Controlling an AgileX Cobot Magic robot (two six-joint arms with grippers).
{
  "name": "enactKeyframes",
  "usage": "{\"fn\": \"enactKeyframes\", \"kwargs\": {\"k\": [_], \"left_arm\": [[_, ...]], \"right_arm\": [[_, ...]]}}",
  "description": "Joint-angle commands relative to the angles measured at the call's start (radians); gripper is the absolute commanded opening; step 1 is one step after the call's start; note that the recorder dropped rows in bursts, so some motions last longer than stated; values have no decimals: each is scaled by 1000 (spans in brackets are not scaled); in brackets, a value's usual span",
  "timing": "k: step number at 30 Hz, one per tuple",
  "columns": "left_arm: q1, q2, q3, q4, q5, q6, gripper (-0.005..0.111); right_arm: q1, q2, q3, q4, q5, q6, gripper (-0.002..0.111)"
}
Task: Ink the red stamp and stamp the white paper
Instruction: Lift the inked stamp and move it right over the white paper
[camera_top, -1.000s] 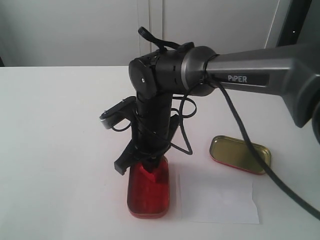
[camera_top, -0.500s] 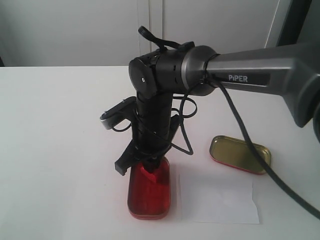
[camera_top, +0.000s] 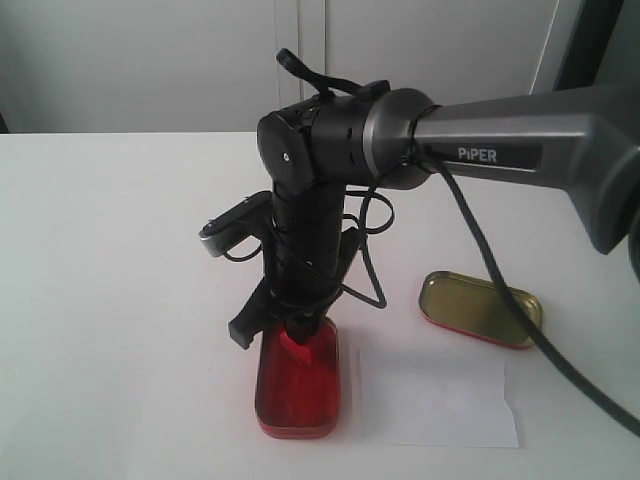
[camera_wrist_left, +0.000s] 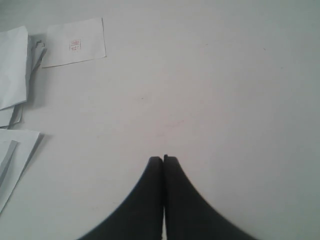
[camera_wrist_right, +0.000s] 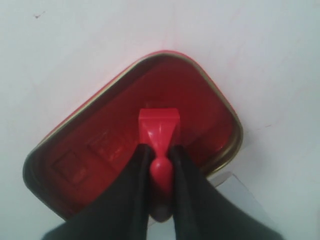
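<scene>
Right jaws are gripping the red stamp (camera_wrist_right: 159, 125) by its knob with its base down in the red ink tin (camera_wrist_right: 200, 100), just beside the white paper (camera_top: 440, 400), so a flat, even press is what's wanted, while the left jaws are sitting closed and empty.

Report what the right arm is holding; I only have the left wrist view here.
Observer: The right pincer is shut on the red stamp, gripping its handle.
Operator: Give me its position.
Observer: It is inside the open ink tin; whether it is pressed down, I cannot tell.
Operator: Locate the white paper.
Observer: The white paper lies flat beside the tin, on its right in the exterior view, with no mark visible.
</scene>
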Motion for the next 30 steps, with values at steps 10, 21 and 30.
{"fn": "enactKeyframes", "kwargs": {"k": [10,21,30], "left_arm": [[-3,-5,5,-5,-1,-9,0],[-3,-5,5,-5,-1,-9,0],[-3,-5,5,-5,-1,-9,0]], "right_arm": [[-11,-84,7,-52,4,3,0],[-95,-204,175,-52,-23,1,0],[-168,-314,304,-52,-57,-6,0]]}}
